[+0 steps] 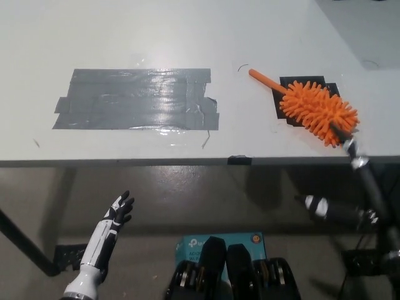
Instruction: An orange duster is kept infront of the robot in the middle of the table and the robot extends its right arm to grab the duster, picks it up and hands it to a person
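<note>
Duster count is just one: an orange duster (317, 109) with a bristly head and thin handle, lying on the bench (125, 31) over a small black patch (294, 84), below the tip of the right hand (347, 139). That black hand reaches up over the bench edge above the bristles; it's open. One big grey tape patch (137, 100) sits well away. Left hand (117, 211) hangs low under the bench, fingers spread, holding nothing.

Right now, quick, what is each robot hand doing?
Left robot hand: open, holding nothing, below the table edge.
Right robot hand: open, holding nothing, above the orange duster.
</note>
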